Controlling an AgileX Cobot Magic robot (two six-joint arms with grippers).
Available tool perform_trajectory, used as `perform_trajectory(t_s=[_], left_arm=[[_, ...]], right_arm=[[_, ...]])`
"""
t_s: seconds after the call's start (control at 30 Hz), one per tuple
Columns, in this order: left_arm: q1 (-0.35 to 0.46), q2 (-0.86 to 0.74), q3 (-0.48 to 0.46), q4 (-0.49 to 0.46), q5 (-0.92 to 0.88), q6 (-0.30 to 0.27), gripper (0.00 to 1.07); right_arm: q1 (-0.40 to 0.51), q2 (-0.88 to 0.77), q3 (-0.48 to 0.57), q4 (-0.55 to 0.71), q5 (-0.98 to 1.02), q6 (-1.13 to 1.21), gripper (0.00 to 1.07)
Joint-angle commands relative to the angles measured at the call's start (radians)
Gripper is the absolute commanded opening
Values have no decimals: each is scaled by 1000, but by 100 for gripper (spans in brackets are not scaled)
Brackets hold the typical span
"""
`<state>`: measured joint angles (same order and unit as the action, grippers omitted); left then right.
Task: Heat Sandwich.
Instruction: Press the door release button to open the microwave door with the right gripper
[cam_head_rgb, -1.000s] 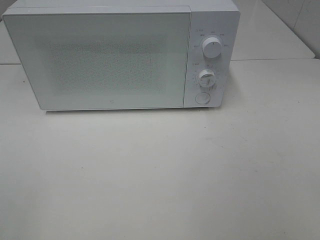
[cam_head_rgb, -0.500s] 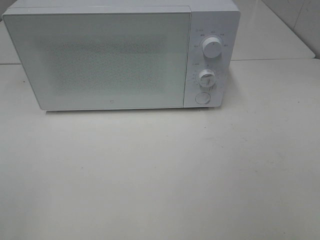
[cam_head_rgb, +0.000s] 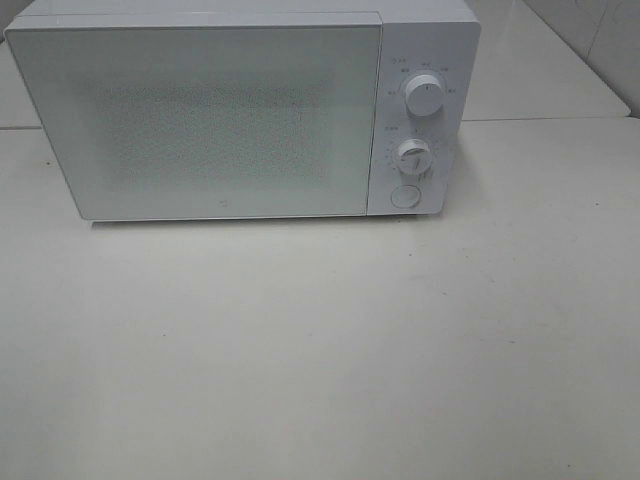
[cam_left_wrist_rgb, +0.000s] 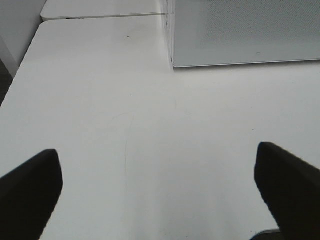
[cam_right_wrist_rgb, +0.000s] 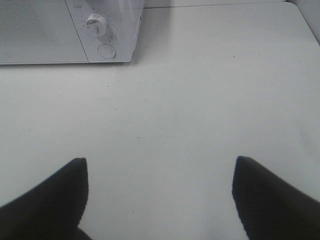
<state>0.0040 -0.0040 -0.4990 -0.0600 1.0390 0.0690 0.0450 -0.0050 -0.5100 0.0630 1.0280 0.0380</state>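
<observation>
My left hand (cam_left_wrist_rgb: 157, 167) and right hand (cam_right_wrist_rgb: 160, 165) are both spread wide and empty over the white surface (cam_head_rgb: 320, 350). Microwave (cam_head_rgb: 200, 115) sits at the back, door closed.

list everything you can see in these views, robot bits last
microwave: 1, white, at the back of the table, door closed
knobs: 2, white, on the microwave's right-hand control panel, upper knob above lower knob
round button: 1, white, under the lower knob
table: 1, white, under the microwave and in front of it
second table surface: 1, white, behind the first, past a seam
sandwich: none visible in any view
left gripper: 1, black fingers, open, above the table in front of the microwave's door side; seen only in its wrist view
right gripper: 1, black fingers, open, above the table in front of the knob side; seen only in its wrist view
</observation>
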Motion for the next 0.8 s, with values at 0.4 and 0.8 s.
perform_trajectory(t_s=[0.4, 0.8], left_arm=[[3, -23, 3, -9, 0, -5, 101], [3, -23, 3, -9, 0, -5, 101]], right_arm=[[-7, 88, -20, 6, -288, 8, 76], [-7, 348, -20, 5, -540, 8, 76]])
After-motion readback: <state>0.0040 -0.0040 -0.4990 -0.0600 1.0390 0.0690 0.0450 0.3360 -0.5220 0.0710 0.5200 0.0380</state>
